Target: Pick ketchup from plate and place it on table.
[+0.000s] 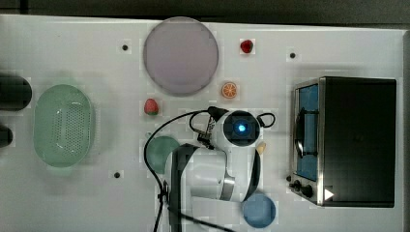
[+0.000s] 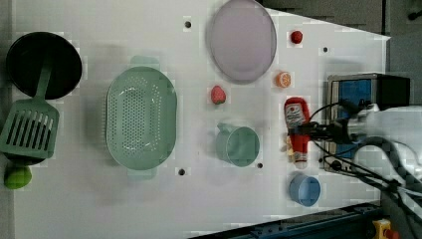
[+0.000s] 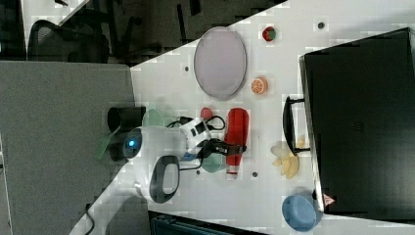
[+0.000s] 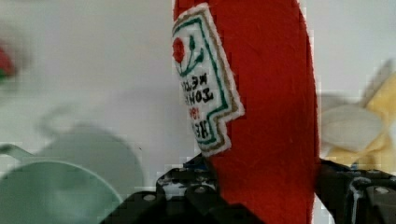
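The ketchup [image 2: 297,130], a slim red bottle with a white label, hangs in my gripper [image 2: 300,132], which is shut on its lower body. It is over the white table [image 2: 99,199], between the green cup and the oven. In the right view the ketchup [image 3: 236,132] points its white cap toward the near edge, with the gripper [image 3: 234,148] across it. Close up in the wrist view, the ketchup [image 4: 266,93] stands between the black fingers [image 4: 196,191]. The greyish-mauve plate [image 1: 180,55] lies bare at the far edge, well apart from the bottle. In the top view the arm covers the bottle.
A green cup [image 2: 238,145] sits just beside the bottle, and a yellow peeled banana [image 3: 286,161] lies on its other side. A blue bowl [image 2: 304,190], a toaster oven [image 1: 353,140], a green basket [image 2: 141,118], a strawberry [image 2: 217,94] and an orange slice [image 2: 283,79] stand around.
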Controlling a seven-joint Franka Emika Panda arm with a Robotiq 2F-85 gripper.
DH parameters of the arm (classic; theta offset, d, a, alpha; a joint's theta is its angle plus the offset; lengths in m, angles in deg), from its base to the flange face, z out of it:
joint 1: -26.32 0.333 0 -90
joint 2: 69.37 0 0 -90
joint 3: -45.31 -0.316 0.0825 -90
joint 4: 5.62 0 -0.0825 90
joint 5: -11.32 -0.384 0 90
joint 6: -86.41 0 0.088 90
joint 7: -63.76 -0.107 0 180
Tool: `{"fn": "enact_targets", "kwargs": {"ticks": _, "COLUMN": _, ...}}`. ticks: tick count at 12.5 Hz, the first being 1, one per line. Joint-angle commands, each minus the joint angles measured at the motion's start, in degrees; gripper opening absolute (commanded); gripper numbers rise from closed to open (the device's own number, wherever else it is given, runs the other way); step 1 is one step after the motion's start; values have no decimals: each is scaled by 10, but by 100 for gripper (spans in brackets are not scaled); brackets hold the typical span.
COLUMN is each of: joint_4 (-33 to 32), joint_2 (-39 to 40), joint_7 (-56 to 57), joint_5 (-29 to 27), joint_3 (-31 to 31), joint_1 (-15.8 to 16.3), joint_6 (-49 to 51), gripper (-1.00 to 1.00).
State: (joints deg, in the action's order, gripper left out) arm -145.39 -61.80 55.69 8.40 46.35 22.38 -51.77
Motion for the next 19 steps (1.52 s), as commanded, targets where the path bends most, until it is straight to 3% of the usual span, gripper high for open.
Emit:
{"fn": "enact_targets", "kwargs": {"ticks": 1, "joint_4": 16, "joint_2": 28, "joint_7": 6, "joint_5": -4, "joint_3": -7, "joint_1": 6, "joint_6": -59, "gripper": 20}}
{"fn": "enact_targets", "kwargs": {"ticks": 2, "joint_4": 15, "joint_2": 48, "joint_7": 6, "joint_5": -4, "joint_3": -7, "joint_1": 6, "joint_6": -75, "gripper": 25}}
{"fn": "enact_targets", "kwargs": {"ticks": 5, "joint_4": 15, "joint_2": 67, "joint_7": 6, "joint_5": -4, "joint_3": -7, "joint_1": 6, "joint_6": -107, "gripper": 88}}
{"fn": "enact_targets", "kwargs": {"ticks": 6, "joint_4": 18, "joint_2": 53, "joint_7": 5, "joint_5": -5, "joint_3": -7, "joint_1": 6, "joint_6": -101, "gripper": 100}}
{"fn": "enact_targets", "kwargs": {"ticks": 9, "joint_4": 48, "joint_2": -24, "joint_7": -55, "joint_5": -8, "joint_3": -9, "joint_1": 7, "joint_6": -30, "gripper": 100}}
{"fn": "enact_targets", "kwargs": {"ticks": 13, "joint_4": 146, "joint_2": -136, "joint_7": -202, "joint_5": -8, "joint_3": -15, "joint_1": 8, "joint_6": 165, "gripper": 100}}
{"fn": "enact_targets", "kwargs": {"ticks": 16, "joint_4": 230, "joint_2": -173, "joint_7": -310, "joint_5": -6, "joint_3": -17, "joint_1": 9, "joint_6": 316, "gripper": 100}}
{"fn": "enact_targets", "kwargs": {"ticks": 19, "joint_4": 300, "joint_2": -180, "joint_7": -327, "joint_5": 24, "joint_3": -18, "joint_1": 9, "joint_6": 403, "gripper": 100}}
